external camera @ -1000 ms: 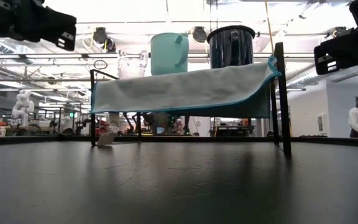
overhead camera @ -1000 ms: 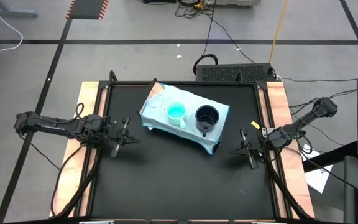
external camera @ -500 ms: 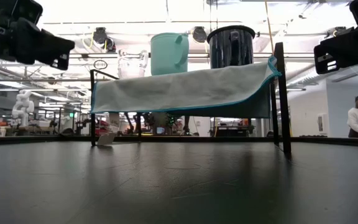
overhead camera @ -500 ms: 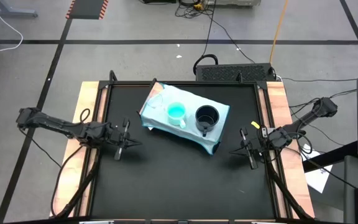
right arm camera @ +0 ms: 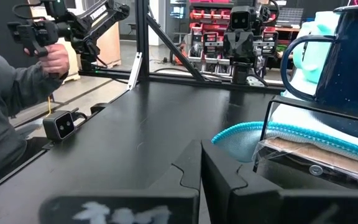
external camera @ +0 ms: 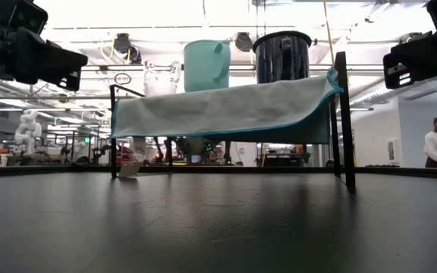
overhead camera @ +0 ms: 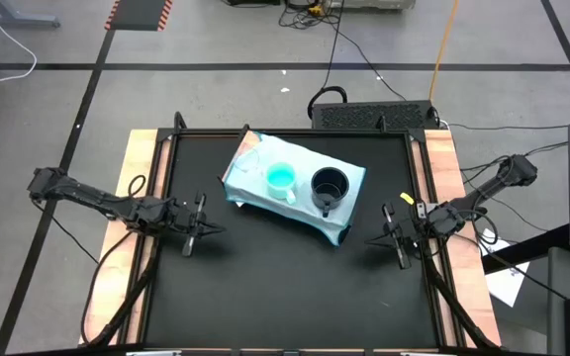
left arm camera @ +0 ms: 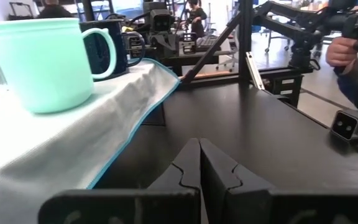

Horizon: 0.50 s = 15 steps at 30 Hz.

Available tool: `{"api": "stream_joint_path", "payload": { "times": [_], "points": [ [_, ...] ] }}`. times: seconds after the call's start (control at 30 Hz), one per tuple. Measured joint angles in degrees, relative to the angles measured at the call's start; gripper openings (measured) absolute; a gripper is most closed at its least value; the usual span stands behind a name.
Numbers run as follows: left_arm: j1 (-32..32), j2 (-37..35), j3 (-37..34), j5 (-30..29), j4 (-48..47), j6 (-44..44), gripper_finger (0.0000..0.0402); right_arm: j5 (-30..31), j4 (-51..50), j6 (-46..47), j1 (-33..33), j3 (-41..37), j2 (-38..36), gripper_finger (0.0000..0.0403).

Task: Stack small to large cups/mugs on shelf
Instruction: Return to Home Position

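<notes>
As the left gripper [overhead camera: 204, 228] pulled back left of the shelf [overhead camera: 349, 173], jaws closed & empty like the right gripper [overhead camera: 376, 239] opposite, we saw black mug [overhead camera: 329, 185], teal mug [overhead camera: 280, 178], glass cup [external camera: 160, 78] atop it; task prob. done.

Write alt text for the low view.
Three cups stand in a row on a cloth-draped shelf: a clear glass cup, a teal mug, a dark mug. The left gripper and right gripper hang at the top corners, clear of it.
</notes>
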Motion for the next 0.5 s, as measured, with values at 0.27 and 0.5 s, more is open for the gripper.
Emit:
{"api": "stream_joint_path", "payload": {
  "times": [0.27,0.5],
  "points": [
    [-2.2,-0.2,0.0,-7.6,0.6,2.7,0.0000,4.7,3.5,-3.7,0.0,0.0,-0.1,0.0000],
    [-1.3,-0.7,0.0,-8.5,-0.1,6.0,0.0000,9.4,5.4,-6.8,-1.3,0.0,-0.1,0.0000]
  ]
}}
